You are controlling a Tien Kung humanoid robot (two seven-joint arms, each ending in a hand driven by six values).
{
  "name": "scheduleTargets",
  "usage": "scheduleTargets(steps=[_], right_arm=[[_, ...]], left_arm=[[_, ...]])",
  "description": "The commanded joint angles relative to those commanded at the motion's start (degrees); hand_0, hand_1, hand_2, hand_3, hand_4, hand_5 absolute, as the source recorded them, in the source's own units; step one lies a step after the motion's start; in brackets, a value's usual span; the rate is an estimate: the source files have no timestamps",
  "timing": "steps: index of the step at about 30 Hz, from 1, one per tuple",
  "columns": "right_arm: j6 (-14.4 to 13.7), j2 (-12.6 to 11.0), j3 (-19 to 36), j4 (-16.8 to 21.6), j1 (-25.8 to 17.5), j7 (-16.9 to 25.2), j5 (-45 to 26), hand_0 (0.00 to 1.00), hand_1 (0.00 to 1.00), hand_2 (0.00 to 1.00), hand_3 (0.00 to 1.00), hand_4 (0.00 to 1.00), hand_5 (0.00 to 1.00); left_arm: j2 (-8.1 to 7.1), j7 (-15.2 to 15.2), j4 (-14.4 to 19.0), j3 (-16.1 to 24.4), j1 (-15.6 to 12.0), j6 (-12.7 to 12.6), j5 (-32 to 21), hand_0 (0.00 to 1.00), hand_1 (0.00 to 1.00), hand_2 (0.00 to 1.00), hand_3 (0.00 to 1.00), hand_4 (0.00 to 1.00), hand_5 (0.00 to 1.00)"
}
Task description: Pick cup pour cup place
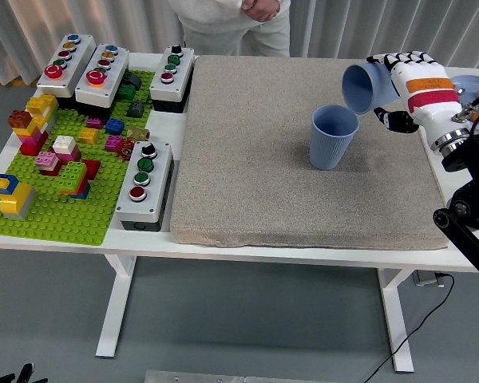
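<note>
The right hand (405, 80) is clamping a tilted blue cup (362, 86), pouring toward the standing cup (333, 136) at its 7 o'clock. Next comes righting it, then placing.

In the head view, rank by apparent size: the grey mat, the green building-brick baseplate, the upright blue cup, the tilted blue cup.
1. grey mat
2. green baseplate
3. upright blue cup and tilted blue cup: too alike, the tilted one partly hidden.

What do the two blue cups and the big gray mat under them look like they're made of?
The standing cup and the tilted cup in the right hand look like matte plastic, possibly ribbed paper: faint vertical ridges, no gloss. The mat looks like dense felt or low-pile carpet: speckled, fuzzy, soft edges.
</note>
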State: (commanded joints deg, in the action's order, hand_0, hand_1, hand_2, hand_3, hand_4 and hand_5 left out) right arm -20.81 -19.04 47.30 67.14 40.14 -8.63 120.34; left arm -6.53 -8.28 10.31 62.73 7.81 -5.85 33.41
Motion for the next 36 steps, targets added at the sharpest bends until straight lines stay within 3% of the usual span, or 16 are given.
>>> scheduleTargets(steps=[5, 15, 17, 23, 36], right_arm=[[-0.5, 0.9, 1.2, -1.5, -1.0, 0.8, -4.1, 0.889, 0.652, 0.507, 0.546, 0.705, 0.122], [-1.5, 2.1, 7.2, -4.6, -1.7, 8.4, -25.9, 0.886, 0.653, 0.506, 0.55, 0.701, 0.125], [0.0, 2.2, 9.2, -4.7, -1.9, 10.0, -31.1, 0.886, 0.653, 0.506, 0.55, 0.701, 0.125], [5.8, 2.6, 16.0, -5.2, -3.2, 8.0, -45.6, 0.884, 0.657, 0.506, 0.552, 0.705, 0.131], [9.1, 4.0, 18.8, -6.7, -5.2, 4.6, -76.6, 0.871, 0.655, 0.506, 0.551, 0.703, 0.134]], left_arm=[[0.02, 0.0, 0.0, 0.1, 0.0, 0.0, 0.1, 0.692, 0.707, 0.73, 0.649, 0.493, 0.978], [0.11, 0.0, 0.0, 0.0, -0.1, 0.0, 0.0, 0.692, 0.707, 0.731, 0.649, 0.493, 0.978], [0.12, 0.0, 0.0, 0.0, -0.1, 0.0, -0.1, 0.692, 0.707, 0.731, 0.649, 0.493, 0.978], [0.14, -0.2, 0.0, -0.1, -0.3, 0.0, 0.0, 0.692, 0.707, 0.731, 0.649, 0.492, 0.977], [0.17, -0.2, 0.0, -0.3, -0.3, 0.1, 0.2, 0.692, 0.708, 0.731, 0.649, 0.491, 0.978]])
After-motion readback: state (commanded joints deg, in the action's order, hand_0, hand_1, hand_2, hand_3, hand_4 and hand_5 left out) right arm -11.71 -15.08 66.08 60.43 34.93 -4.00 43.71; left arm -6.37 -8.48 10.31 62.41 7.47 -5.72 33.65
